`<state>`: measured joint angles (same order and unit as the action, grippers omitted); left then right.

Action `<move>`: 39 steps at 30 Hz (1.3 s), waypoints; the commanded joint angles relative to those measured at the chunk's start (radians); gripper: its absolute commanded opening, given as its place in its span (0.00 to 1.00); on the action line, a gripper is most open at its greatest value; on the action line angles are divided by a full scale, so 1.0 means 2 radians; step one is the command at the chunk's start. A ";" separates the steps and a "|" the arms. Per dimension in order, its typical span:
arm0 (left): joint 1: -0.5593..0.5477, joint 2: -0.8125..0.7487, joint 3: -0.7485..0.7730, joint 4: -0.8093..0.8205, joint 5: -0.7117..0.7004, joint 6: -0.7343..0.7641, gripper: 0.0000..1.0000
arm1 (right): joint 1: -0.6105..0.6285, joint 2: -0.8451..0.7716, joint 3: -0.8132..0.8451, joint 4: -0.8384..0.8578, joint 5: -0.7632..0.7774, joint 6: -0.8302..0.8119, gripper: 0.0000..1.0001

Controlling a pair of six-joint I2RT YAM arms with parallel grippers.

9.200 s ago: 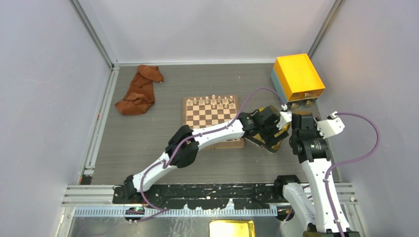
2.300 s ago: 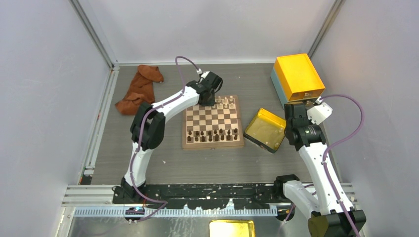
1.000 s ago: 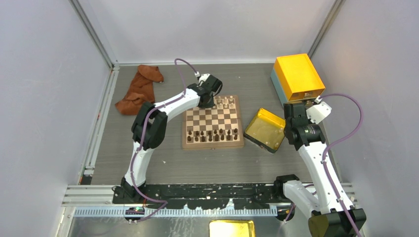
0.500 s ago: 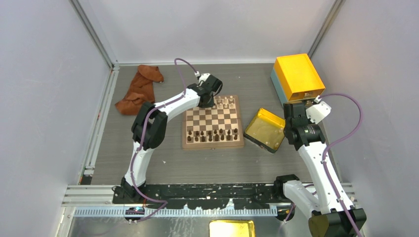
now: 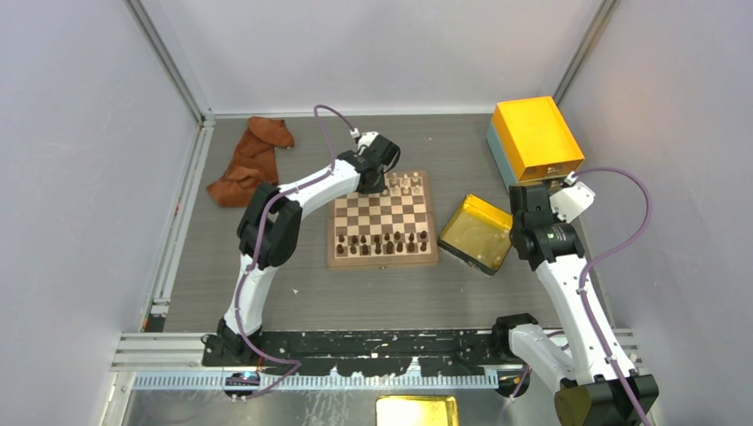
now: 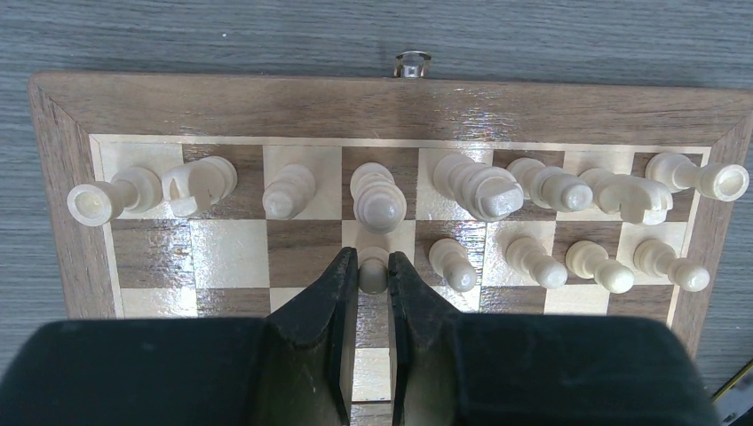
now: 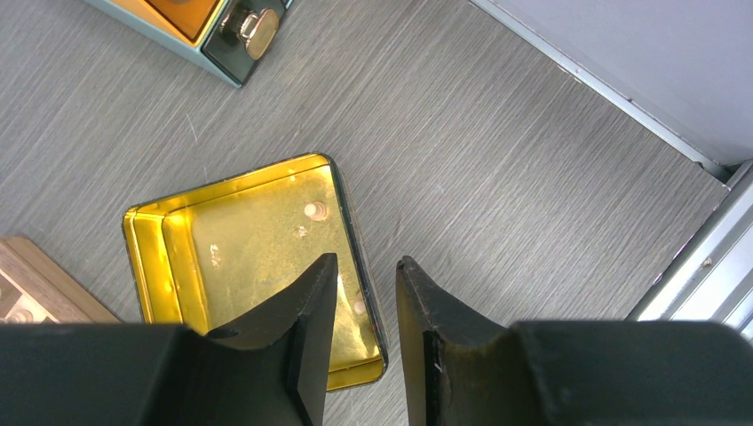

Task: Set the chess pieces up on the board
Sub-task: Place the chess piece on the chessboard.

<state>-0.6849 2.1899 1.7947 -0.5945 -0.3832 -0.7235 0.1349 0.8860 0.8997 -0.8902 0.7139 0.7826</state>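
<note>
**Left gripper.** You had the left gripper [image 6: 373, 263] clenched on one cream pawn [image 6: 373, 275], with a finger pressed to each side of it. The gripper and pawn were over the board [image 6: 222, 106], in the second row from its far edge and on the fourth square from the left in the left wrist view. Whether the pawn's base touched the square could not be told.

**Chess pieces.** Apart from a few cream pawns in the golden tray, the other chess pieces [image 6: 377, 197] stood on the board. Eight of them filled the row along its far edge, directly beyond the held pawn. Four more pawns [image 6: 453, 264] stood in the held pawn's own row, on the squares to its right. The dark chessmen [image 5: 382, 241] occupied the rows at the board's near edge.

**Right gripper.** Your right gripper [image 7: 366, 261] was well apart from the board, off its right side. Its jaws were parted and nothing was held between them. It hung above the outer rim of the golden tray [image 7: 231, 240], which lay on the worktop [image 5: 293, 293] just beside the board's right edge.

**Other items.**
- An orange-yellow box [image 5: 535, 138] stood beyond the board's far right corner.
- A brown cloth [image 5: 251, 161] lay off the board's far left corner.
</note>
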 commanded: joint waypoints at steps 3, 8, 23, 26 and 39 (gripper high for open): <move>0.004 0.003 0.006 0.009 -0.009 0.004 0.04 | 0.003 -0.002 0.006 0.017 0.015 -0.002 0.37; 0.003 0.000 0.002 0.007 -0.011 0.002 0.11 | 0.002 -0.003 0.004 0.017 0.015 -0.002 0.37; 0.003 -0.003 0.003 -0.001 -0.017 0.004 0.28 | 0.002 -0.003 0.002 0.019 0.011 -0.001 0.37; 0.003 -0.003 0.003 -0.001 -0.018 0.005 0.30 | 0.002 -0.003 0.001 0.019 0.012 -0.001 0.37; -0.001 -0.011 0.004 -0.003 -0.024 0.008 0.29 | 0.002 -0.007 0.001 0.019 0.010 -0.001 0.37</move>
<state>-0.6849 2.1899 1.7943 -0.6029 -0.3935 -0.7204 0.1356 0.8860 0.8993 -0.8841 0.7132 0.7826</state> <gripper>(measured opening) 0.297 0.366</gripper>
